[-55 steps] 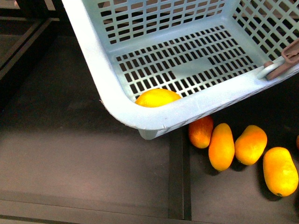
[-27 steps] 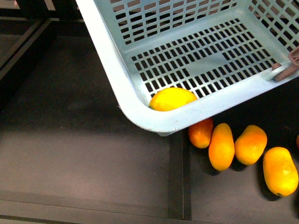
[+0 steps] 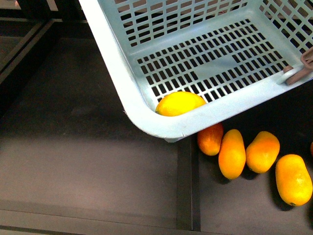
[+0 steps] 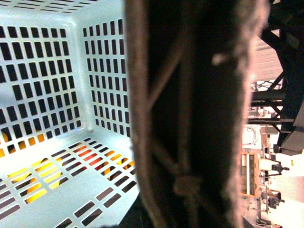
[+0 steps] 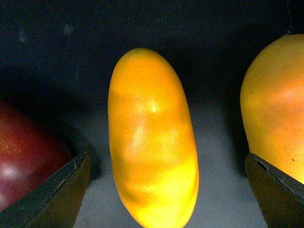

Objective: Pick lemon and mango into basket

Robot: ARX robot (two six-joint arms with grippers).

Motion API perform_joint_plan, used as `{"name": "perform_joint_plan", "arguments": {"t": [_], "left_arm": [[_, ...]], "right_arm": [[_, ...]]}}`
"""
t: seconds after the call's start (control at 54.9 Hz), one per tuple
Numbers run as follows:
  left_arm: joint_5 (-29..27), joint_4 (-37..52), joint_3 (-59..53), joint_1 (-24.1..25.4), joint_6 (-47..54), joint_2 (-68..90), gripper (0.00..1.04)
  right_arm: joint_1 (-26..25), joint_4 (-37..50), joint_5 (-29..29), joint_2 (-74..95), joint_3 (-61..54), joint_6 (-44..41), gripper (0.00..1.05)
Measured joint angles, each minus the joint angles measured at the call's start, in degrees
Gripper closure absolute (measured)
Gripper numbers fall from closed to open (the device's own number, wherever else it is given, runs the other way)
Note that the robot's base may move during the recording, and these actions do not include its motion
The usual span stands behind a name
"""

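Observation:
The aqua basket [image 3: 122, 93] hangs tilted above the dark shelf. The yellow lemon [image 3: 179, 103] lies inside it, in its near low corner. My left gripper is shut on the basket's brownish handle [image 4: 190, 118], which fills the left wrist view and hides the fingers; the basket's slotted wall [image 4: 42, 71] shows beside it. Several orange mangoes lie on the shelf at the lower right, among them one [image 3: 231, 153] just below the basket. My right gripper [image 5: 164, 190] is open, its fingers [image 5: 52, 194] on either side of one mango [image 5: 152, 142], apart from it. Neither arm shows in the front view.
A second mango [image 5: 275, 104] and a red apple [image 5: 23, 156] lie close outside the right gripper's fingers. A dark divider strip [image 3: 188, 186] crosses the shelf. The basket's other handle [image 3: 301, 68] rests on its rim at the right.
The basket has shifted to the right with the lemon in its corner, then held still. The mangoes on the shelf have not moved.

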Motion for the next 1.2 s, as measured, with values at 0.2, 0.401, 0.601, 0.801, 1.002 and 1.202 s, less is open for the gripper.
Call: {"name": "perform_joint_plan", "arguments": {"t": [0.2,0.401,0.601,0.801,1.002,1.202], "left_arm": [[0.0,0.0,0.0,0.0,0.0,0.0,1.01],[-0.1,0.0,0.0,0.0,0.0,0.0,1.01],[-0.1,0.0,0.0,0.0,0.0,0.0,1.01],[0.0,0.0,0.0,0.0,-0.1,0.0,1.01],[-0.3,0.0,0.0,0.0,0.0,0.0,1.01],[-0.2,0.0,0.0,0.0,0.0,0.0,1.01]], "right_arm": [[1.2,0.2,1.0,3.1,2.7,2.3,0.09],[2.2,0.1,2.2,5.3,4.7,3.6,0.09],[2.7,0.0,2.6,6.4,5.8,5.2,0.29],[1.6,-0.1,1.3,5.3,4.6,5.3,0.51],[-1.7,-1.0,-4.1,-1.4,0.2,5.3,0.52],[-5.0,-3.5,-12.2,-13.9,-4.6,5.4,0.52]]}}
